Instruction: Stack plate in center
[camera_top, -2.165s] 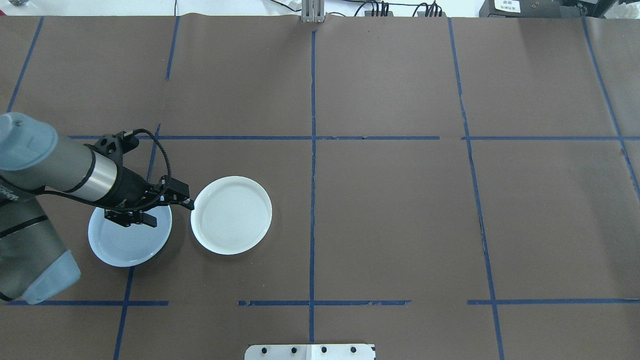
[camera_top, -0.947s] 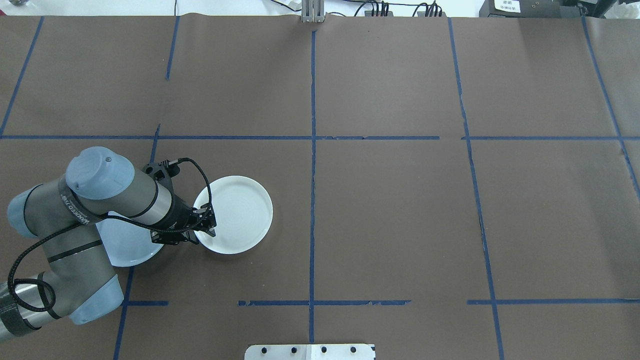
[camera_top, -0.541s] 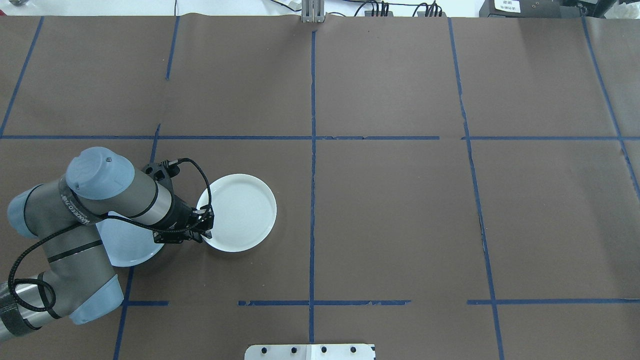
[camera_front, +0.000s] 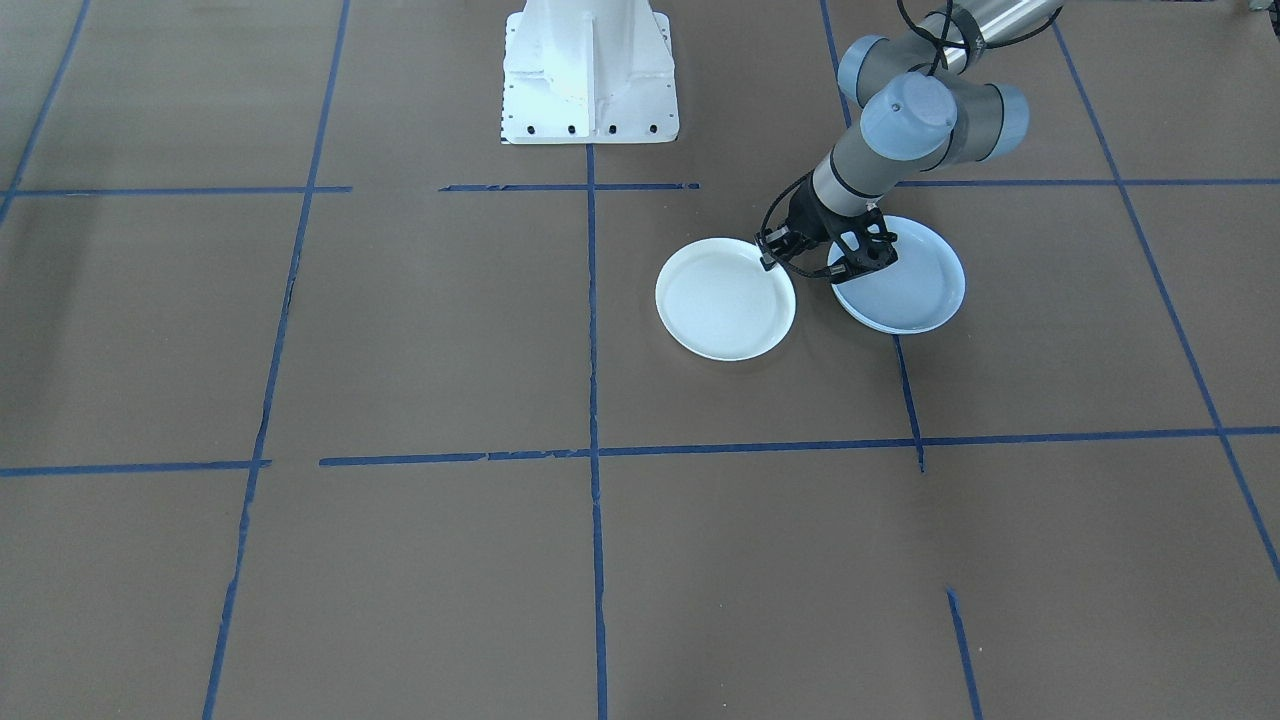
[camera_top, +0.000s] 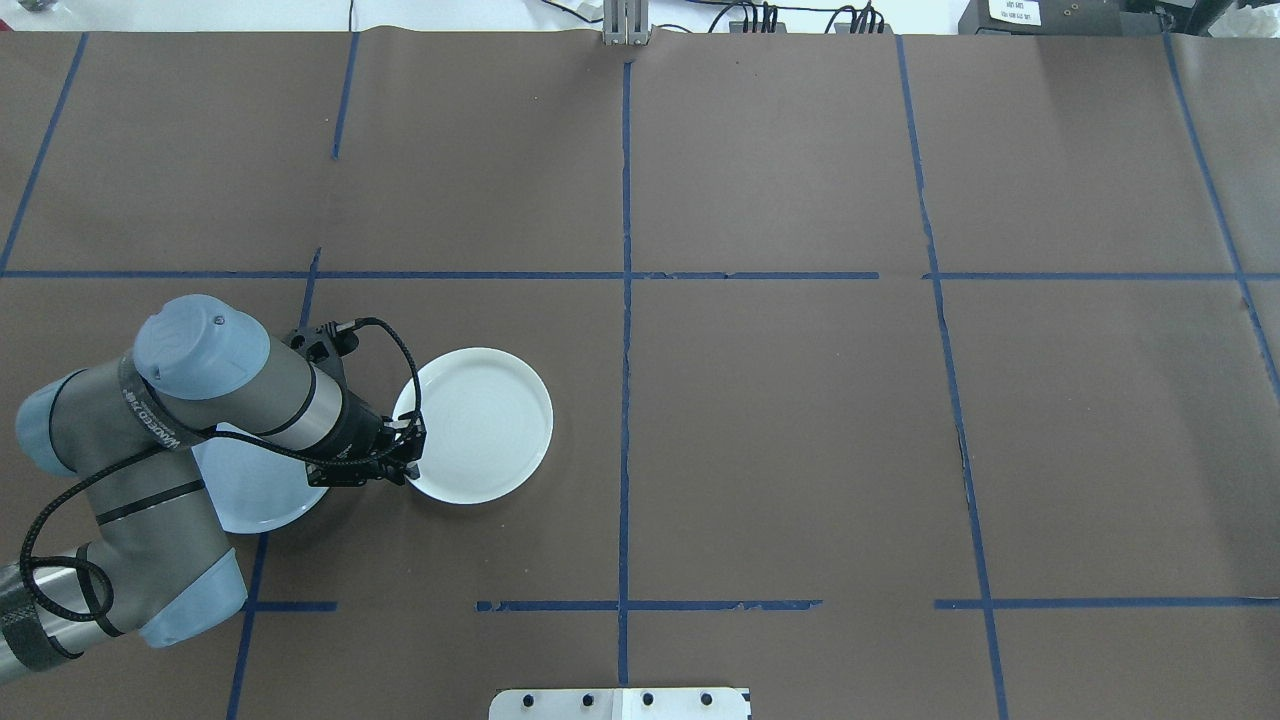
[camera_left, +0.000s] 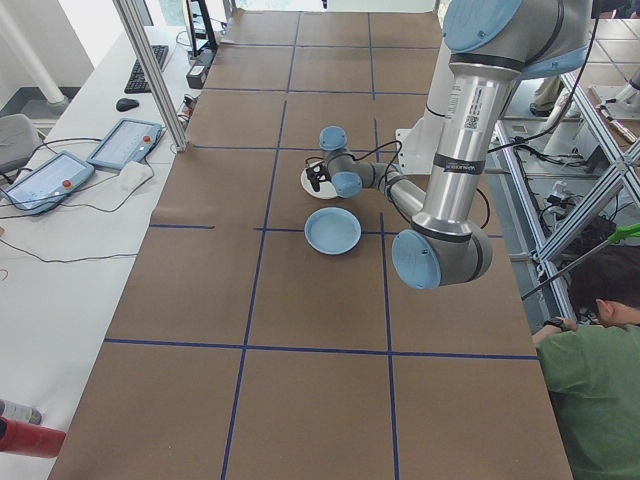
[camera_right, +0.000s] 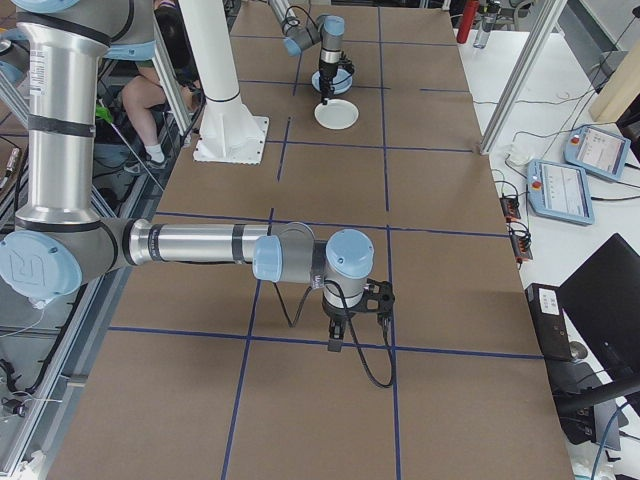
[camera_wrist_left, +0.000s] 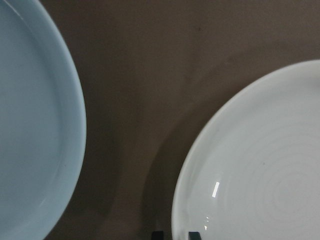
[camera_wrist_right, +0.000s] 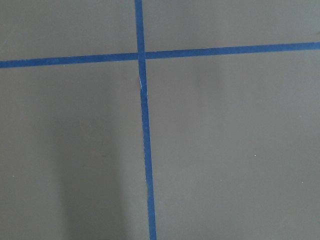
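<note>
The light-blue matte plate (camera_top: 250, 492) (camera_front: 905, 290) (camera_left: 333, 231), the center one, lies flat on the brown table, partly under my left forearm in the overhead view. Beside it is a glossy white plate (camera_top: 485, 425) (camera_front: 725, 300) (camera_wrist_left: 260, 170) with concentric ripples. My left gripper (camera_top: 410, 470) (camera_front: 768, 258) (camera_wrist_left: 175, 235) is shut on that white plate's rim, on the side facing the blue plate. A shadow around the white plate suggests it is slightly off the table. My right gripper (camera_right: 335, 342) hangs high over bare table far from both plates; I cannot tell whether it is open.
Blue tape lines (camera_top: 625, 300) divide the brown table into squares. The white robot base (camera_front: 590, 70) stands at the table's near edge. A person (camera_left: 600, 370) sits by the frame near the table's left end. Tablets (camera_left: 125, 142) lie on the side bench.
My left arm swung from over the blue plate round to the white plate's near-left rim and shut on it. The white plate then rose slightly and shifted right; little has moved in the last half second.
</note>
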